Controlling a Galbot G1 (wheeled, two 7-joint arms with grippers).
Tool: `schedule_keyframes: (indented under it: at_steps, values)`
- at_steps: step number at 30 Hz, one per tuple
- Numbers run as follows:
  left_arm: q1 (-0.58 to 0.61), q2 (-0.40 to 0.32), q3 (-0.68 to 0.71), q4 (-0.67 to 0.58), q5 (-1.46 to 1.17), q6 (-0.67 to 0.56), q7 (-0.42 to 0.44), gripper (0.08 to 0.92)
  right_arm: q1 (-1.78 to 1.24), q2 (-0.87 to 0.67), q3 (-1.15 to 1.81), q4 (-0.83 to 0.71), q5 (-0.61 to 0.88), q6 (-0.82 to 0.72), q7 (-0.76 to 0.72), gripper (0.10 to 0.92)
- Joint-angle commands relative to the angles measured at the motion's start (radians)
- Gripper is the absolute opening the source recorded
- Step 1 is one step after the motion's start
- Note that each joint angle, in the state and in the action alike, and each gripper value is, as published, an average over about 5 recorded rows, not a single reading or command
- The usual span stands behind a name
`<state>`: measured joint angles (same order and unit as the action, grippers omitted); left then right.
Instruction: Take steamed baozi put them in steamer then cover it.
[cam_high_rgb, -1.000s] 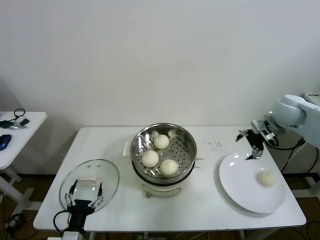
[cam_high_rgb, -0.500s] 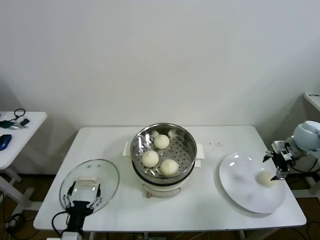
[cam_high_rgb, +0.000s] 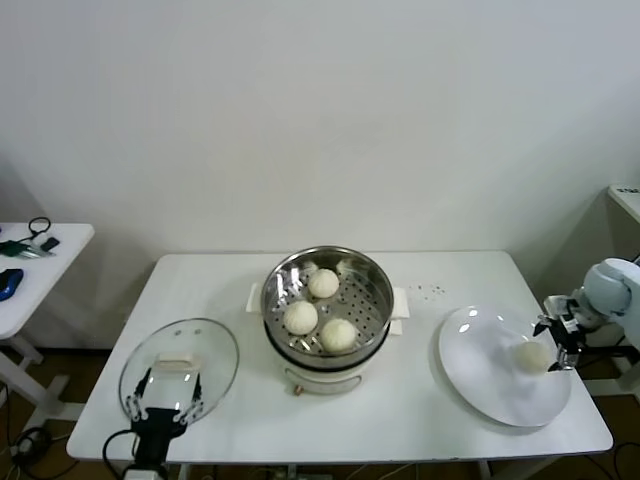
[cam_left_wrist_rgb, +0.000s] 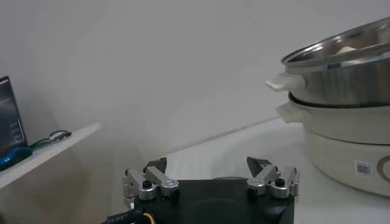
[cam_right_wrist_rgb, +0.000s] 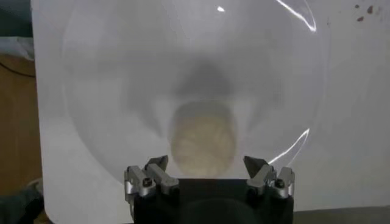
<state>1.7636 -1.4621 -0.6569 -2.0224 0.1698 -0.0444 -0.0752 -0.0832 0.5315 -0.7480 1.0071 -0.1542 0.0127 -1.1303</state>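
Steel gleams at the table's (cam_high_rgb: 420, 400) middle, where the steamer (cam_high_rgb: 327, 300) stands uncovered on its white base. Three buns (cam_high_rgb: 323, 283) sit on its perforated floor: one toward the far side, one left of centre, one on the near side. They are round, so no long axis shows.

The fourth bun (cam_high_rgb: 533, 355) lies on the plate (cam_high_rgb: 480, 375) at the table's right end, on the plate's right part. The right gripper (cam_high_rgb: 556, 345) hangs just right of that bun, reaching in from the table's right edge. In the right wrist view its fingers (cam_right_wrist_rgb: 152, 176) stand wide apart, with the bun (cam_right_wrist_rgb: 203, 139) lying ahead between their lines; they hold nothing, and no touch on the bun can be seen.

The lid (cam_high_rgb: 180, 370) lies flat at the table's near left corner, well apart from the steamer. Its white handle (cam_high_rgb: 174, 364) faces up, with its long side running left to right. The left gripper (cam_high_rgb: 160, 405) rests over the lid's near edge, fingers spread wide and empty, pointing toward the far side. From its wrist view the steamer (cam_left_wrist_rgb: 341, 67) rises beyond it.
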Motion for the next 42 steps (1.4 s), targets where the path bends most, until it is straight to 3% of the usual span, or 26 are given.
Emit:
schedule_keyframes:
  at_steps: [1, 13, 23, 31, 42]
  values:
    - [0.006, -0.003, -0.002, 0.0, 0.002, -0.002, -0.001, 0.823, -0.048, 0.077, 0.049, -0.086, -0.058, 0.022, -0.004, 0.823]
    - [0.006, -0.007, -0.001, -0.002, 0.008, -0.001, -0.001, 0.823, -0.04, 0.092, 0.035, -0.098, -0.06, 0.036, -0.017, 0.814]
    - [0.008, -0.008, -0.001, -0.007, 0.01, -0.001, -0.001, 0.823, 0.041, 0.072, -0.038, -0.078, 0.001, 0.036, -0.023, 0.7]
    - [0.006, -0.005, 0.006, -0.008, 0.01, -0.002, 0.0, 0.823, 0.35, 0.083, -0.275, -0.032, 0.245, -0.022, -0.038, 0.687]
    - [-0.015, 0.003, 0.041, -0.004, 0.012, -0.002, 0.004, 0.823, 0.826, 0.275, -0.685, 0.054, 0.641, -0.153, -0.026, 0.687]
